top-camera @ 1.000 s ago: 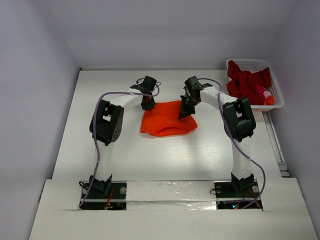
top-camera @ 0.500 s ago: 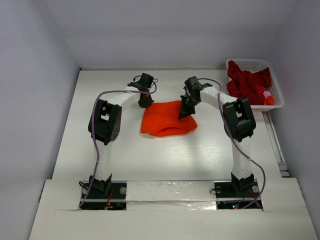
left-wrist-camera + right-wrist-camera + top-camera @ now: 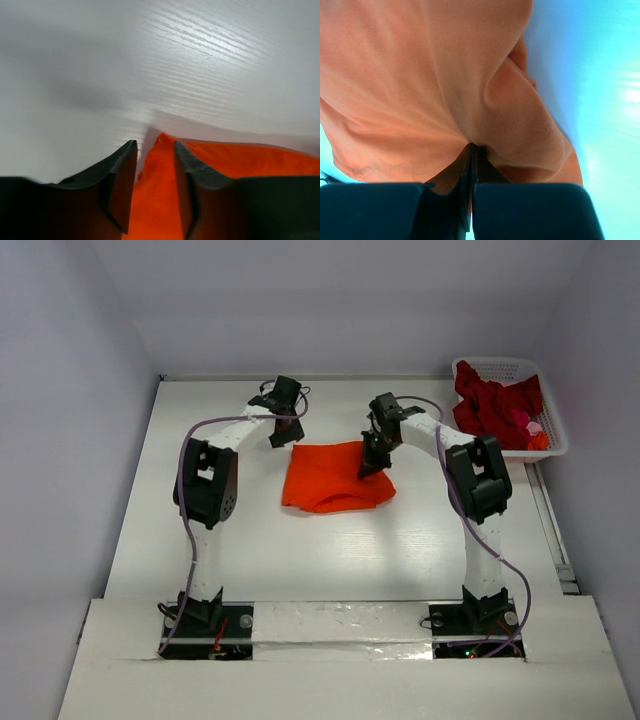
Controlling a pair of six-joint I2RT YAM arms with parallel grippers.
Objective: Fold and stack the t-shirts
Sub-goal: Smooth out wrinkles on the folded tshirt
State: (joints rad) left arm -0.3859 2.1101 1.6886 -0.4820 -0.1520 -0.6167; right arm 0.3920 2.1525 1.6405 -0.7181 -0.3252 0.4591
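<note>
Apparently mid-fold: right gripper (image 3: 471, 150) pinches orange t-shirt (image 3: 335, 480); left gripper (image 3: 155, 145) spread over its corner (nothing held), so lift away next.

**A Robot Test Cell in a Lab**

This looks like a lab set-up built for robot trials. Plain white walls (image 3: 350, 300) box in a pale wood-grain surface (image 3: 250, 540) on three sides. A left arm (image 3: 205, 490) and a right arm (image 3: 480, 480), both white and black, are bolted at its near edge. Purple cables (image 3: 517, 580) run loose along them, and silver tape (image 3: 340, 620) covers the mounting strip. An orange t-shirt (image 3: 330, 485) lies mid-surface as a test piece, and dark red t-shirts (image 3: 495, 405) fill a white plastic basket (image 3: 495, 362).
</note>
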